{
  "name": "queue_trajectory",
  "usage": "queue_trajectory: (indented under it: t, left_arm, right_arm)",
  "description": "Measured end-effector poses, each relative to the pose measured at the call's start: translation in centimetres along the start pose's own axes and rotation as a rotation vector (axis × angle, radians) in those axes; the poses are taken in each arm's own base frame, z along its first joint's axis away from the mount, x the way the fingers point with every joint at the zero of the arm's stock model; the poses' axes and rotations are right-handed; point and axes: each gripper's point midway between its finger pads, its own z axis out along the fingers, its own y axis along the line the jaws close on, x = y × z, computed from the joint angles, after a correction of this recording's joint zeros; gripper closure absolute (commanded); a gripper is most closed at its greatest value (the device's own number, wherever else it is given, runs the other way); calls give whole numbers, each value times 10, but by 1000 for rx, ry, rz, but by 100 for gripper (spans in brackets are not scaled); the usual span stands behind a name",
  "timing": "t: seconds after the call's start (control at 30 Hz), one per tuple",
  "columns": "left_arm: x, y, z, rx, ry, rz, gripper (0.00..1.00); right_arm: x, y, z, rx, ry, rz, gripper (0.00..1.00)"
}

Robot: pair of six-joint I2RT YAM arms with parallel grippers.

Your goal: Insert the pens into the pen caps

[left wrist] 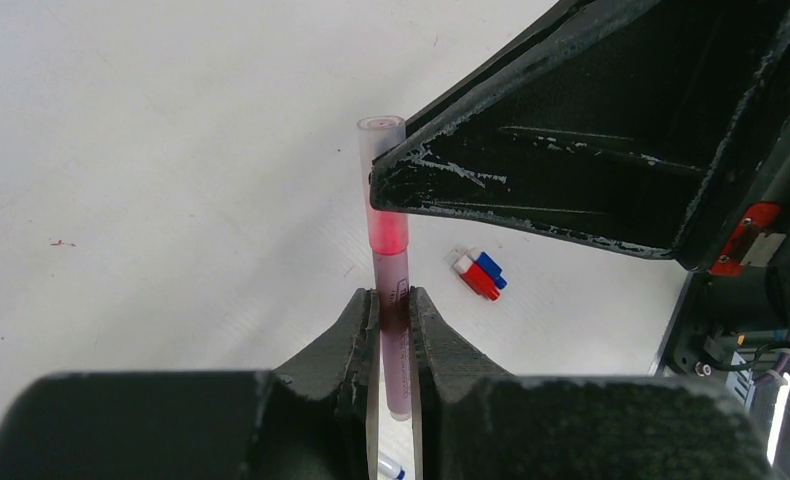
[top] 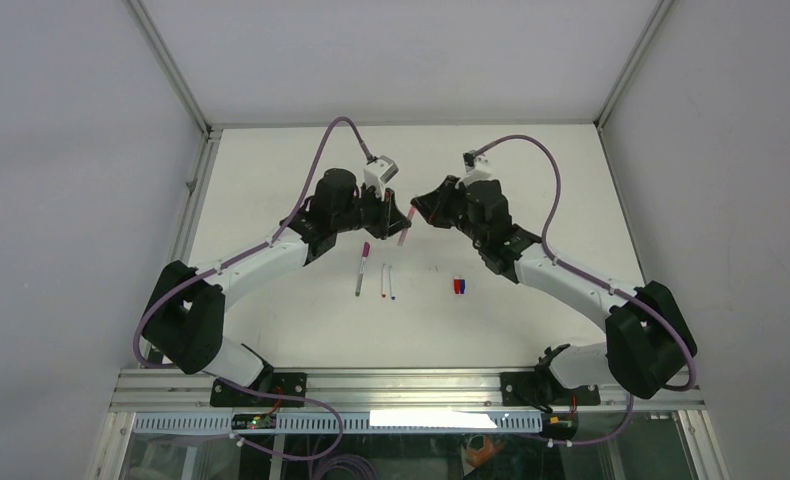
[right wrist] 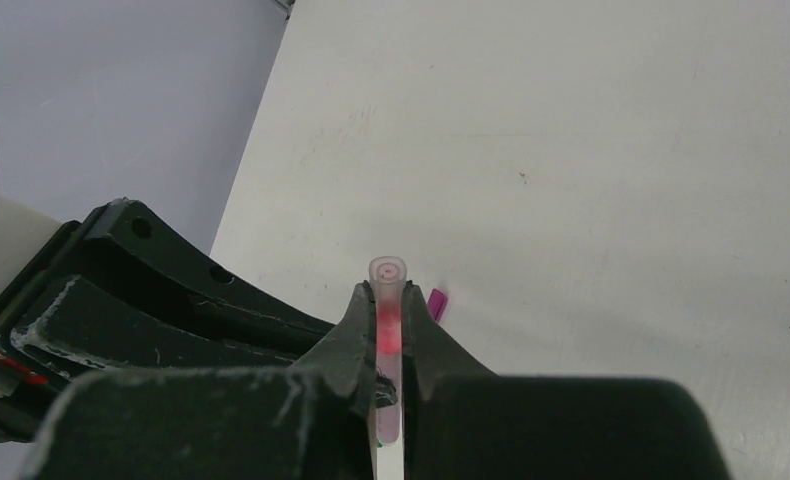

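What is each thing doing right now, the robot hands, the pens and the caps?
left gripper: shut on the pink pen.
right gripper: shut on the clear cap.
pink pen: lifted, top inside the clear cap.
clear cap: over the pen's end.
red and blue caps: lying side by side, empty.
magenta-capped pen: lying flat, cap on.
two thin pens: lying flat, side by side.

Even bright light on the white table (top: 531,200), faint shadows; left pincer (left wrist: 392,300) seems slightly blurred close up
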Motion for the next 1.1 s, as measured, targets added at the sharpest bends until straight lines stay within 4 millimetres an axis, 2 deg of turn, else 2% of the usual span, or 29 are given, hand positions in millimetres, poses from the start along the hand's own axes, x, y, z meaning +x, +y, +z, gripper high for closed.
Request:
queue_trajectory:
  t: [1.1]
  left_arm:
    - [2, 20, 1, -70, 17, 9, 100]
  right_arm:
    - [9, -1, 20, 47, 39, -24, 100]
